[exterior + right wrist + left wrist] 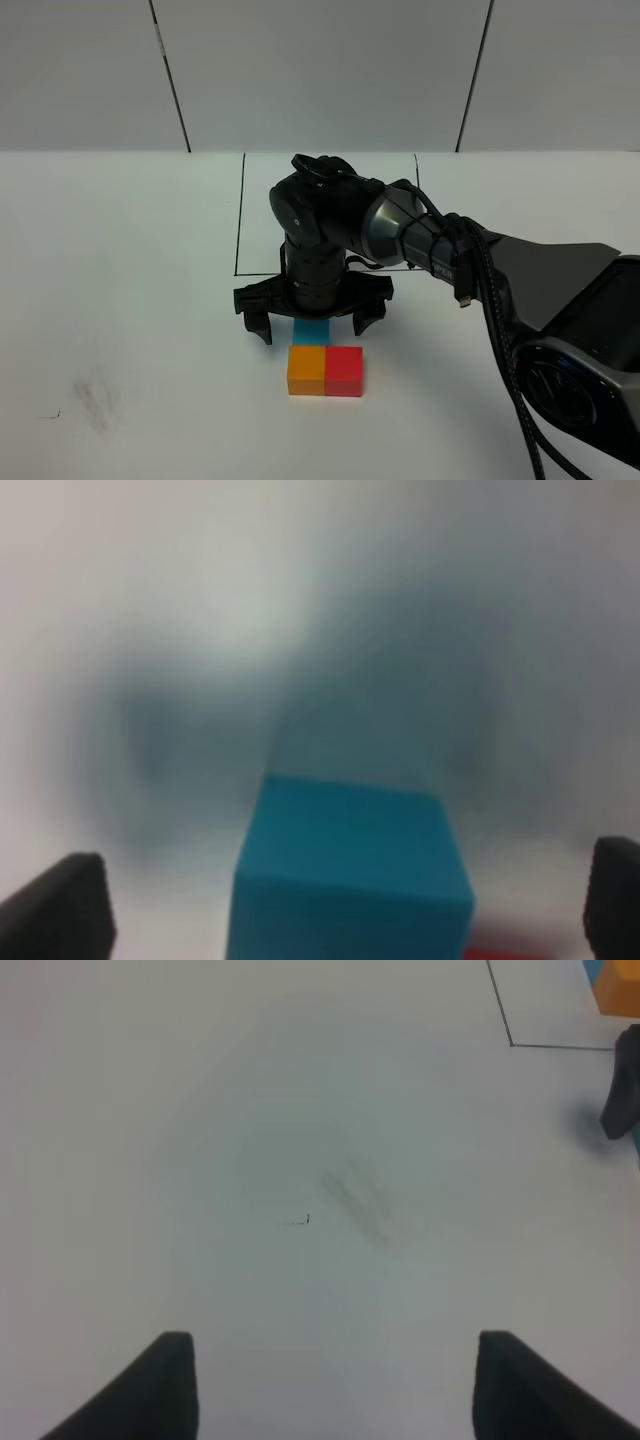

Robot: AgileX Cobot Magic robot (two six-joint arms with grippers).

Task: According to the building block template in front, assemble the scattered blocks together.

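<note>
Orange cube point(305, 369) and red cube point(344, 370) sit touching on the white table point(120, 300), the light blue cube point(311, 330) tucked just behind the orange one. Over it hangs the right gripper point(311, 318), jaws spread wide, gripping nothing (the template is hidden behind the arm). Left gripper point(330, 1385) hovers part-open, empty.

The worktop point(120, 300) looks smooth, matt white, with a faint grey smudge point(95, 400). The orange cube point(305, 370), red cube point(344, 371) and light blue cube point(350, 880) look matt, plain-faced. The right claw point(311, 322) looks like black plastic, its arm housing point(395, 228) semi-glossy grey.
</note>
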